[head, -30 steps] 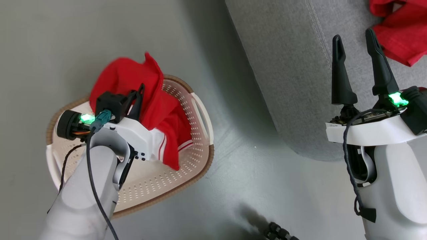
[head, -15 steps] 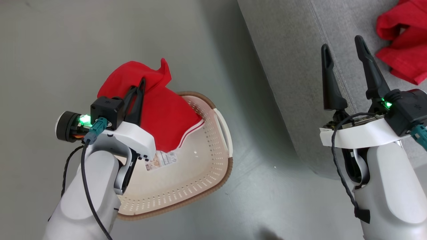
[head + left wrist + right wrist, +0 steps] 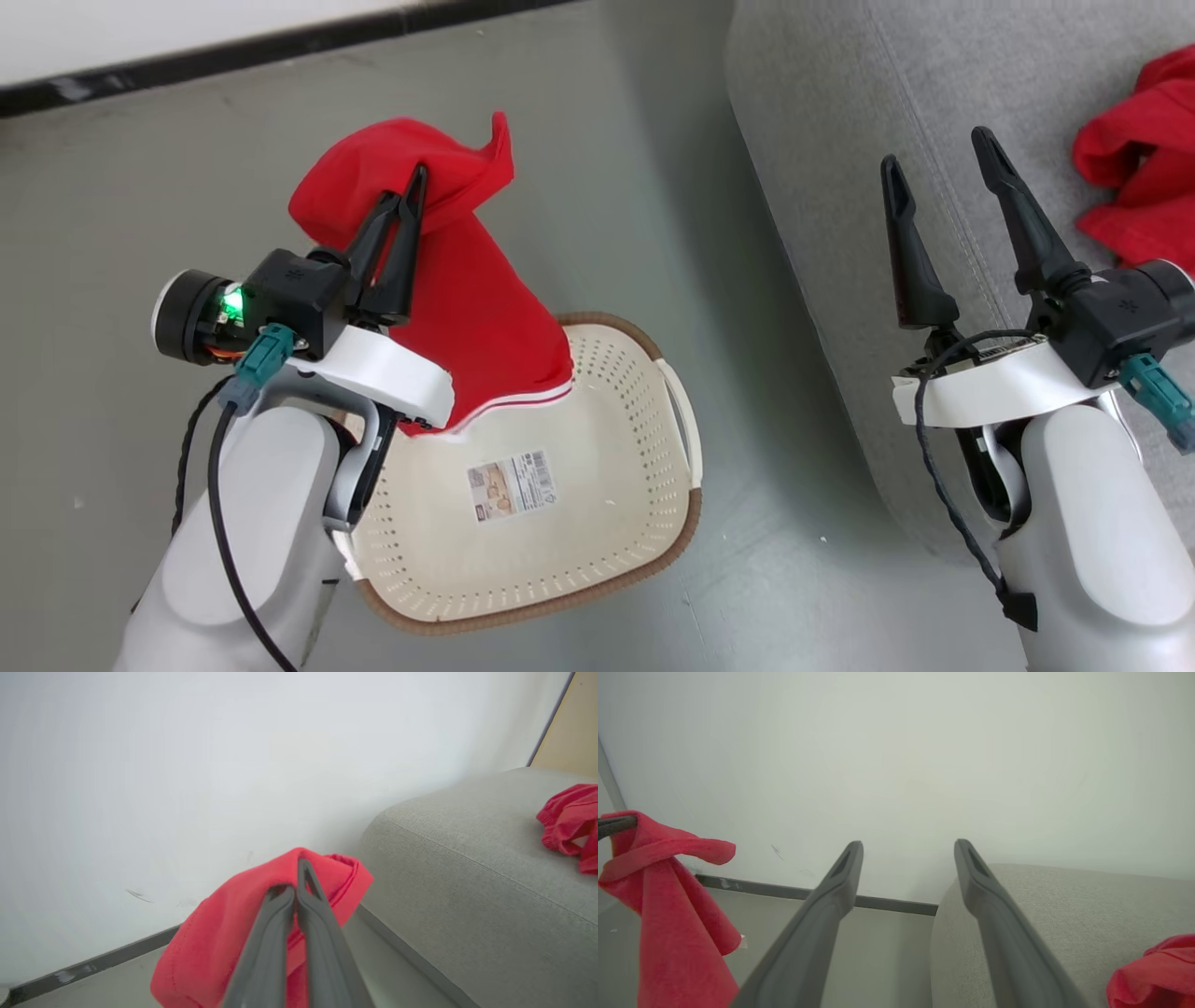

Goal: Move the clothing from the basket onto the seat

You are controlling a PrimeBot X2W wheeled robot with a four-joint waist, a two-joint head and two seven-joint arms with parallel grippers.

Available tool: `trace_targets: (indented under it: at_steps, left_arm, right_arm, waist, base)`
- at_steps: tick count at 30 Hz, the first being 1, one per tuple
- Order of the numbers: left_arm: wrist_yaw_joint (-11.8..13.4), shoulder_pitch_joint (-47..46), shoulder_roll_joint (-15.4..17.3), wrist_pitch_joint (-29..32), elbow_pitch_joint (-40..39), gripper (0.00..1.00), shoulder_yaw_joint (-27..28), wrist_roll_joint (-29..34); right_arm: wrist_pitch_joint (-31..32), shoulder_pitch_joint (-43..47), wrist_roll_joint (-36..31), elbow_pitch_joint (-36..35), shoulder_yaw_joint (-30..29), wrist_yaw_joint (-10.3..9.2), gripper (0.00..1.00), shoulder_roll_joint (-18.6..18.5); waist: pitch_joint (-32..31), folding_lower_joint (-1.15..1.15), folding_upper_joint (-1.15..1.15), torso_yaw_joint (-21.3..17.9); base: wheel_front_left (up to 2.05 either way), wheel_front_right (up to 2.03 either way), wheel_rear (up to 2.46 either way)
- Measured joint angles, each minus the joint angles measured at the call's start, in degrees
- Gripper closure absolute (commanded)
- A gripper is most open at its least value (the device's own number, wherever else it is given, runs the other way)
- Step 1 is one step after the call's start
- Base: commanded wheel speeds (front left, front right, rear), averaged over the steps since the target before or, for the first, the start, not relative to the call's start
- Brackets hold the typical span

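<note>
Red cloth, a garment (image 3: 485,299) with a white stripe along its hem, hangs from the left gripper (image 3: 409,184), whose two dark fingers are pinched tight on its upper folds. The garment is held up above the basket (image 3: 653,448). Its lower hem hangs over the basket's far rim, though the head view leaves it hard to tell whether it touches the rim.

The cream perforated basket stands on the grey floor (image 3: 140,205), near the rounded front edge of the seat (image 3: 840,140). A label sticker (image 3: 512,485) lies on its bare bottom. A second red garment (image 3: 1134,187) lies crumpled on the seat's grey woven cushion, well apart from the basket.

The right gripper (image 3: 934,151) hangs over the seat's edge beside a stitched seam, its fingers spread wide with nothing between them. Beyond the floor, a dark baseboard (image 3: 280,42) runs under a pale wall (image 3: 187,23).
</note>
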Motion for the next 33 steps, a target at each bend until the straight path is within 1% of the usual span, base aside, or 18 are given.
trace_targets:
  at_steps: [5, 8, 14, 20, 27, 33]
  left_arm:
    - [-0.1, 0.0, 1.1, -0.2, -2.3, 1.00, 0.2, 0.2]
    - [-0.1, 0.0, 1.2, -0.2, -3.5, 1.00, 0.2, 0.2]
    - [-1.1, 0.0, 1.3, -0.2, -4.7, 1.00, 0.1, 0.1]
    - [-2.1, 0.0, 1.2, 0.9, -5.9, 1.00, -1.0, -0.2]
    - [-2.6, 0.0, 1.4, 2.2, -7.5, 1.00, -1.9, -0.3]
    - [-3.2, 0.0, 2.7, 2.8, -9.5, 1.00, -2.6, -0.2]
  right_arm:
    - [0.0, 0.4, -0.7, 1.3, 0.7, 0.00, 0.00, -1.0]
    - [0.0, 1.5, -1.0, 2.2, 1.4, 0.00, 0.00, -1.7]
    - [0.0, 2.8, -1.0, 3.7, 3.0, 0.00, 0.00, -2.5]
    - [0.0, 4.1, -1.1, 5.4, 6.1, 0.00, 0.00, -3.5]
    - [0.9, 4.8, -1.1, 6.7, 10.1, 0.00, 0.00, -5.2]
    - [2.1, 4.8, -0.4, 7.4, 14.5, 0.00, 0.00, -7.5]
  waist:
    - [-2.9, 0.00, 0.00, 1.5]
    - [-4.6, 0.00, 0.00, 2.2]
    - [-7.4, 0.00, 0.00, 3.4]
    - [-10.7, 0.00, 0.00, 4.4]
    - [-14.3, 0.00, 0.00, 5.3]
    - [-17.1, 0.00, 0.00, 6.3]
  base:
    - [0.00, 0.00, 0.00]
    - [0.00, 0.00, 0.00]
    - [0.00, 0.00, 0.00]
    - [0.00, 0.00, 0.00]
    - [0.00, 0.00, 0.00]
    - [0.00, 0.00, 0.00]
